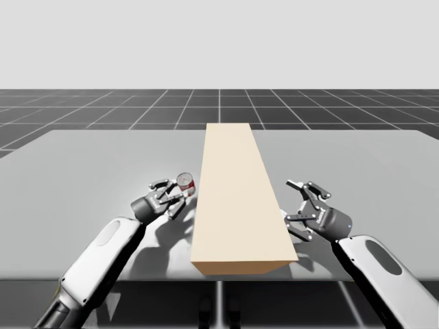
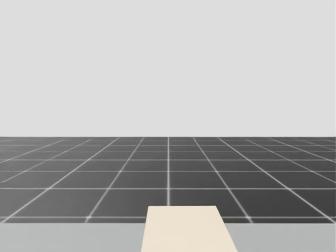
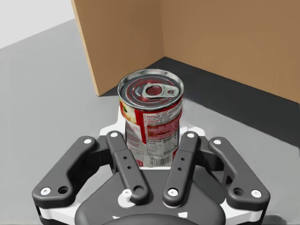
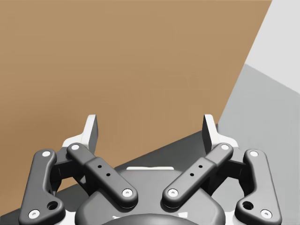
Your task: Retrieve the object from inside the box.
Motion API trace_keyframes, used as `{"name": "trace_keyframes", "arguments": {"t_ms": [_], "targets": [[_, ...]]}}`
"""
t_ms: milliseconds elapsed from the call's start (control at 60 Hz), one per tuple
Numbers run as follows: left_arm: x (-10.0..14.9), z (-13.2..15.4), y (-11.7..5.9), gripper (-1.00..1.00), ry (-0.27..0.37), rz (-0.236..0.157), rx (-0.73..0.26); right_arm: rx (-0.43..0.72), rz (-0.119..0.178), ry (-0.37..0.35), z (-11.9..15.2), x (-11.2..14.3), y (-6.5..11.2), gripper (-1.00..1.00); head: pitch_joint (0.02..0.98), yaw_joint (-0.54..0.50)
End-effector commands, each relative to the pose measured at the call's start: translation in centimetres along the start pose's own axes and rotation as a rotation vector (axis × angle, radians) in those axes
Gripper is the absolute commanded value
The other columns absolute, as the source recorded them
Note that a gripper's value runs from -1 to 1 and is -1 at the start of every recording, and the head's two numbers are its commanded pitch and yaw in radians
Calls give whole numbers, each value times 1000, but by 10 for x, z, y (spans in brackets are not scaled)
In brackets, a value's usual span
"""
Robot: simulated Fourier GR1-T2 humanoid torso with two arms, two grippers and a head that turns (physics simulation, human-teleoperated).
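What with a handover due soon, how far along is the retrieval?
Looks done: the red-labelled can is outside the tan box, by its left side. In hand: my left pincer is shut on the can. My right pincer is open by the box's right side. Left: probably carrying the can clear and setting it down.

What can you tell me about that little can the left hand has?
The can is a small metal cylinder with a ridged silver lid, a pull-ring and a red-and-white label. It looks unopened. My left gripper is shut on it, one finger on each side. It is outside the tan box, close beside its wall on my left.
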Motion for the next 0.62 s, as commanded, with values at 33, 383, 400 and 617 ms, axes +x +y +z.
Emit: {"name": "trace_keyframes", "arguments": {"t_ms": [33, 383, 400, 617], "targets": [[36, 19, 19, 1000, -70, -67, -24, 7, -16, 13, 2, 0, -3, -1000, 94, 5], [134, 30, 71, 1000, -159, -184, 83, 46, -76, 92, 6, 5, -8, -1000, 79, 5], [139, 30, 75, 999, -165, -187, 89, 46, -76, 93, 6, 5, -8, -1000, 78, 5], [187, 19, 101, 1000, -210, -221, 144, 41, -104, 136, 5, 5, -10, -1000, 78, 4]]}}
